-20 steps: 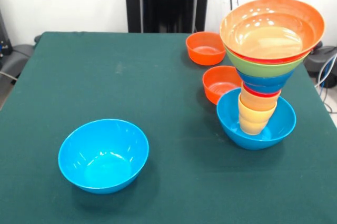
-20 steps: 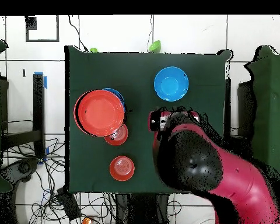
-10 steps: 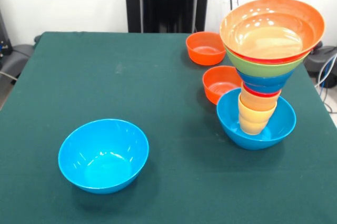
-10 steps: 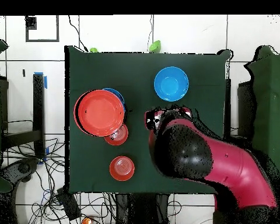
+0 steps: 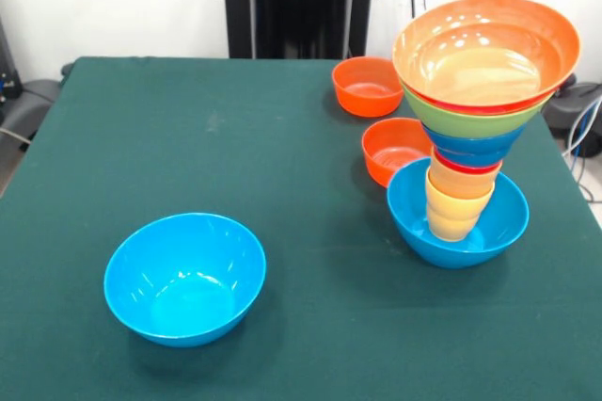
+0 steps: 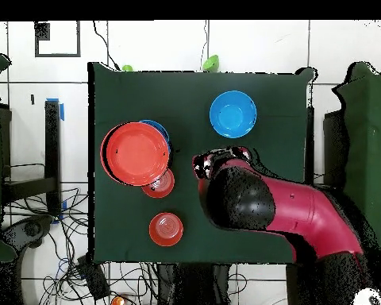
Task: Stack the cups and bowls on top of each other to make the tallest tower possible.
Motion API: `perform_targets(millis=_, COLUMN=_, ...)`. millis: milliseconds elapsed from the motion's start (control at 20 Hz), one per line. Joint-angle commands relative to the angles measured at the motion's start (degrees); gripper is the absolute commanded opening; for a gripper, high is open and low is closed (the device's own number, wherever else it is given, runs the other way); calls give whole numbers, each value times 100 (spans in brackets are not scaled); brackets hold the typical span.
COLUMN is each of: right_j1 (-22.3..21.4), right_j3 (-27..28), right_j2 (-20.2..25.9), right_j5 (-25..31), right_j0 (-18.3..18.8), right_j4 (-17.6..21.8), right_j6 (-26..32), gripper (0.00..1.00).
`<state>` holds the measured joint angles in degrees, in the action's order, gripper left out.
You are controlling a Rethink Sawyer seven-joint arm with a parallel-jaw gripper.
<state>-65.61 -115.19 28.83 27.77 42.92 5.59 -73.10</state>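
The nested tower of glossy plastic cups and bowls [image 5: 475,119] stands far right on the green desk [image 5: 282,137], widening upward from its base bowl, the spare large light-blue plastic bowl [image 5: 184,277] sits near left, apparently awaiting stacking; jaws' state cannot be told.

Front view, green-clothed table [image 5: 282,137]. Tower of nested plastic cups and bowls [image 5: 475,119] stands at the right, in a large light-blue bowl base [image 5: 458,222]. Small orange plastic bowl [image 5: 393,149] touches the base on its far-left side; second small orange bowl [image 5: 368,86] sits farther back. Lone large light-blue plastic bowl [image 5: 184,277] sits near left (well apart from the rest).
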Motion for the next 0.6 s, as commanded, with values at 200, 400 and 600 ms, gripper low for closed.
perform_targets(millis=200, right_j1=843, right_j3=273, right_j2=100, right_j5=139, right_j0=-122, right_j4=913, right_j6=168, gripper=100)
perform_targets(millis=400, right_j1=1143, right_j3=442, right_j2=-42, right_j5=27, right_j0=-206, right_j4=1172, right_j6=18, gripper=100)
perform_targets(millis=600, right_j1=1340, right_j3=561, right_j2=-73, right_j5=-29, right_j0=-184, right_j4=1336, right_j6=-33, gripper=100)
